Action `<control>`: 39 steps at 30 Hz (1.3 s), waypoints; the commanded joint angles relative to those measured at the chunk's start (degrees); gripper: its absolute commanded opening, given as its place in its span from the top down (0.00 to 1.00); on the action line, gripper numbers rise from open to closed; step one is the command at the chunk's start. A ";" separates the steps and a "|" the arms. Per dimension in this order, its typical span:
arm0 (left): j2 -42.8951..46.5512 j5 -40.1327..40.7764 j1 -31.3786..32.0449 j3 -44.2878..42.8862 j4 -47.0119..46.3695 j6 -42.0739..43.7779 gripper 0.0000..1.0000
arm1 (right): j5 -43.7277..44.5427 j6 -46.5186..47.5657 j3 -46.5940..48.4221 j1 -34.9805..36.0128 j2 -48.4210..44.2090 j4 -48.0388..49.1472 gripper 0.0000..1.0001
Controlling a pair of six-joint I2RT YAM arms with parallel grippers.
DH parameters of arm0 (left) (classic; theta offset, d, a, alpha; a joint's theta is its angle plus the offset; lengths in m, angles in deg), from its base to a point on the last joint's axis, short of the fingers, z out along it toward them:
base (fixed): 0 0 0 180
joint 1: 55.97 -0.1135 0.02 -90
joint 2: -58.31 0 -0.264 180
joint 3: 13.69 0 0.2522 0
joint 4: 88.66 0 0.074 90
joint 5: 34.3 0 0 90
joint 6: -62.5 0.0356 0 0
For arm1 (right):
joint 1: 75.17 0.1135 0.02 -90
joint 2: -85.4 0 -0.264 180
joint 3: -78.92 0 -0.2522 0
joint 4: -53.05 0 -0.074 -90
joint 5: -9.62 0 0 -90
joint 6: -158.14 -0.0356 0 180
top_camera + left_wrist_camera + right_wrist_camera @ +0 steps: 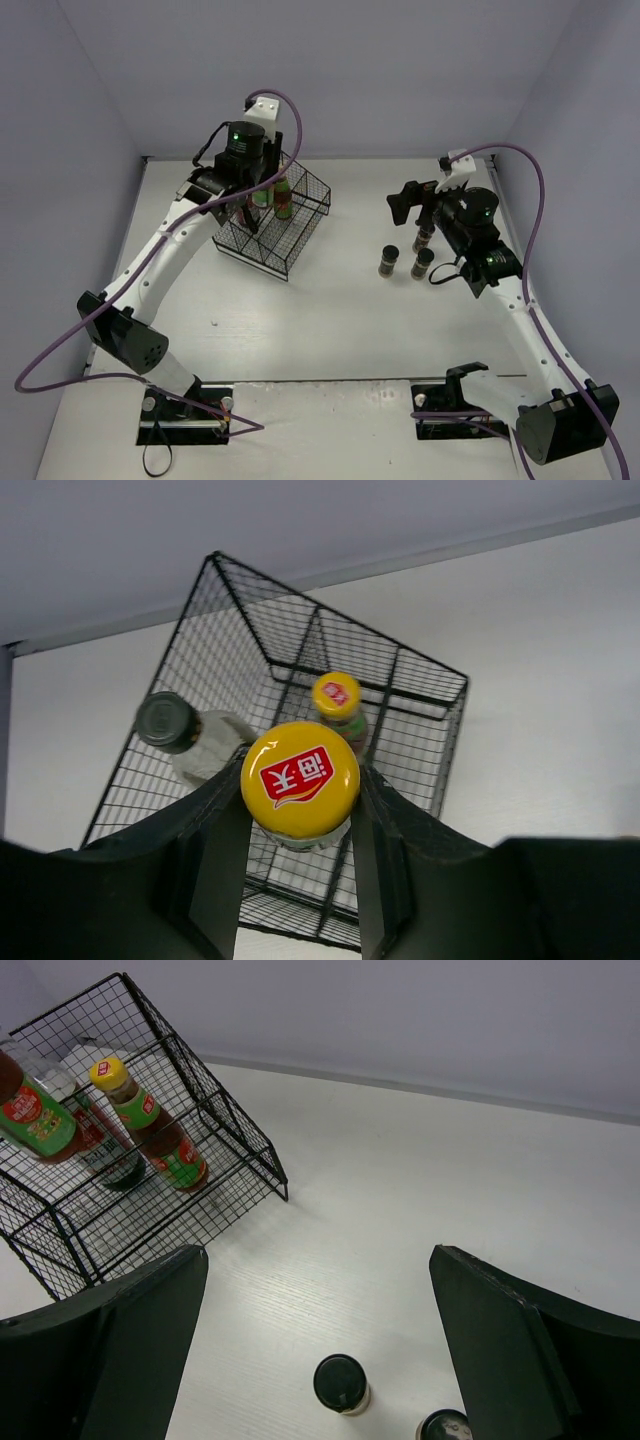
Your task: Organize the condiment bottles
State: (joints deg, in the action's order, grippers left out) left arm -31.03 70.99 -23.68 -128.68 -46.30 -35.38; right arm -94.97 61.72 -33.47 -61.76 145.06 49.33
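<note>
My left gripper (302, 780) is shut on a yellow-capped bottle (300, 778) and holds it upright above the black wire basket (430, 675). A second yellow-capped bottle (337, 702) and the tall clear bottle (190, 740) with a dark cap stand in the basket beyond it. In the top view the left gripper (257, 203) is over the basket (300, 238). Three short dark jars (389, 260) (423, 264) (425, 238) stand on the table to the right. My right gripper (318, 1260) is open and empty above two of the jars (341, 1384) (445, 1427).
The basket (243, 1132) stands tilted at the back left, its open side up. The back wall runs close behind it. The right gripper (412, 204) hangs just behind the jars. Purple cables loop over both arms.
</note>
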 commanded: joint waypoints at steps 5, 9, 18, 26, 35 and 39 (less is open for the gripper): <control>2.94 -2.27 -4.95 0.85 -9.26 1.64 1.00 | -0.70 -0.35 0.38 -0.40 -0.77 5.60 0.01; 4.69 -4.56 -6.72 5.86 -12.85 -0.38 1.00 | -0.97 -0.44 0.30 -0.40 -0.42 5.51 0.01; 8.65 -5.09 -6.72 19.48 -23.23 -1.26 1.00 | -1.23 -0.53 -0.06 -0.40 0.02 5.69 0.01; 10.41 -4.66 -6.72 25.99 -27.54 -1.70 0.87 | -1.67 -0.79 -0.32 -0.40 0.81 5.78 0.01; 11.99 -4.04 -6.72 31.79 -32.47 -2.84 0.71 | -1.41 -0.88 -0.76 -0.23 1.34 5.69 0.01; 12.26 -4.21 -6.72 33.29 -33.43 -3.46 0.66 | -1.41 -0.79 -1.02 -0.05 1.25 5.60 0.02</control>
State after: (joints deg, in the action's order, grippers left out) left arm -23.52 65.44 -29.97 -93.18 -68.79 -37.61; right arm -95.71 61.46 -34.54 -61.73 146.26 49.38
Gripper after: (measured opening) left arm 0.384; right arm 0.987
